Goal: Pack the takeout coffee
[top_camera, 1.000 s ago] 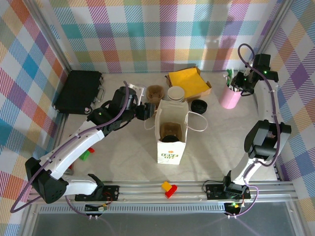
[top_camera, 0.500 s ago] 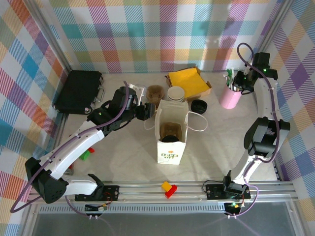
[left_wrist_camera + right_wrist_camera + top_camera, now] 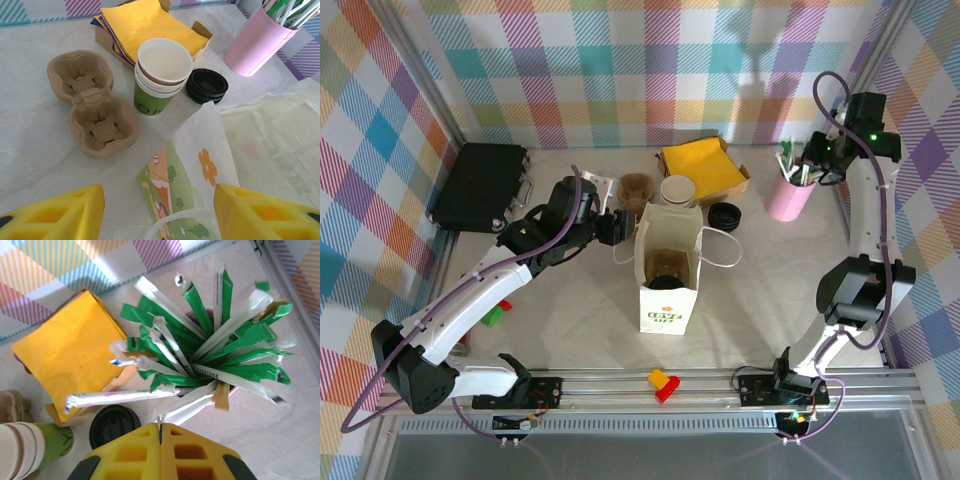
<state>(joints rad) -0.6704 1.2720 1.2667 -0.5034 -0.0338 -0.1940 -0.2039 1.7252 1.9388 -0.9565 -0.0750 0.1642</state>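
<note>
Plaid walls [image 3: 620, 70] all round, pale surface [image 3: 570, 330] below, and your takeout coffee [image 3: 666, 272] sits inside the white paper bag [image 3: 668, 306] standing mid-surface. Left gripper [image 3: 618, 226] hangs at the bag's left rim, jaws well apart, nothing pinched. Right gripper [image 3: 160, 437] is closed tight over the pink cup of straws [image 3: 787, 198] near the far right corner; it most likely nips a wrapped straw. Watch it: pull away crookedly and that cup may tip; bump the rim and the light bag could topple, coffee with it. Coffee looks upright, round black lid seated, cup body mostly hidden.
</note>
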